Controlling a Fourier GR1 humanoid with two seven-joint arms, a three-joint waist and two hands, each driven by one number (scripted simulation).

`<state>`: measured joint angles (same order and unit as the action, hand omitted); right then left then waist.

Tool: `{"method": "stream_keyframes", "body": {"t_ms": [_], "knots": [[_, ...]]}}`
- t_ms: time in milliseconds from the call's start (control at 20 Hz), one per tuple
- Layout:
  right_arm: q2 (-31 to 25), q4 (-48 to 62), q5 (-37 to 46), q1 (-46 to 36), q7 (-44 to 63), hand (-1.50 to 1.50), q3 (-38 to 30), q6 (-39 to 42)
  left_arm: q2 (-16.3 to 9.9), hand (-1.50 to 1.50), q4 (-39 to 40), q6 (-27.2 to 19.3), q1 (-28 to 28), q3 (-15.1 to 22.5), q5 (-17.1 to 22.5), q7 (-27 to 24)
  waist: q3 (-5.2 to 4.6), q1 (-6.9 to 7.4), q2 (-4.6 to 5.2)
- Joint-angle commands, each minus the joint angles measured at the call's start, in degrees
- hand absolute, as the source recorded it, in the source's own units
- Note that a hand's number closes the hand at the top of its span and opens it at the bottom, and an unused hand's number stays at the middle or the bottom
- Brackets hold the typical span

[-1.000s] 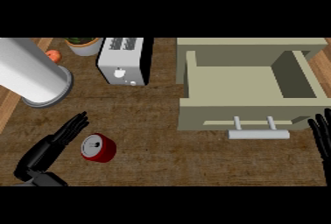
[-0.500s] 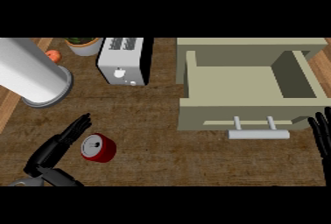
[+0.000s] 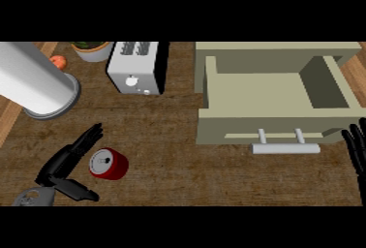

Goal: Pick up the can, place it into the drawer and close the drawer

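A red can with a silver top stands upright on the brown counter, lower left. My left hand is just left of it, fingers straight and pointing up past the can, thumb sticking out below it; the hand is open and I cannot tell if it touches the can. The beige drawer stands pulled open at the right, its inside bare, with a white bar handle on its front. My right hand shows at the right edge, open, fingers up, resting beside the drawer front.
A white toaster stands at the back, left of the drawer. A large white roll stands at the far left. A potted plant and an orange fruit sit at the back left corner.
My left hand has slid right and slightly up, closer to the can, with the thumb now spread below it. The can, drawer and right hand have stayed put.
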<state>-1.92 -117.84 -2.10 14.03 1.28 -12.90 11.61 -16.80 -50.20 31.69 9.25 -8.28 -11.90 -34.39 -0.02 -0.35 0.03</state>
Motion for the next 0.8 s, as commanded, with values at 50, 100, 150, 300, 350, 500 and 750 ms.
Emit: {"method": "stream_keyframes", "body": {"t_ms": [50,100,150,300,350,500,750], "knots": [[1.85,-3.76,1.48,3.75,0.08,-1.50,2.72,-1.52,2.17,-1.50,-0.24,0.22,-0.55,1.52,-0.03,-1.21,0.01,0.09,-0.07],[-0.16,-5.02,-3.77,4.78,1.01,-1.50,-1.81,2.16,-0.23,-1.50,4.27,1.39,2.28,0.43,-0.15,-4.33,0.00,-0.16,-0.04],[-0.70,0.32,-2.70,-1.01,0.54,-1.50,-1.80,0.86,-0.69,-1.50,1.60,3.29,2.38,-0.46,2.16,-0.58,0.02,0.17,-0.03],[-0.04,-0.61,0.05,-0.61,0.55,-1.50,-0.07,0.46,2.26,-1.50,5.43,-0.71,2.63,2.30,-0.94,-4.45,0.01,0.10,-0.02],[1.63,-0.67,0.94,-0.34,-0.22,-1.50,0.70,-0.92,0.59,-1.50,10.63,-1.01,5.50,2.25,-2.56,-7.97,-0.01,-0.08,0.03],[-1.44,-5.24,-5.22,1.79,5.08,-1.50,-2.83,2.33,0.63,-1.50,9.01,-0.73,6.61,1.72,-0.90,-4.88,0.00,-0.10,-0.03],[1.17,-8.72,-1.38,0.48,7.49,-1.50,0.26,-0.94,1.41,-1.50,12.65,-1.54,5.66,2.60,-1.47,-8.90,-0.01,-0.07,-0.01]]}}
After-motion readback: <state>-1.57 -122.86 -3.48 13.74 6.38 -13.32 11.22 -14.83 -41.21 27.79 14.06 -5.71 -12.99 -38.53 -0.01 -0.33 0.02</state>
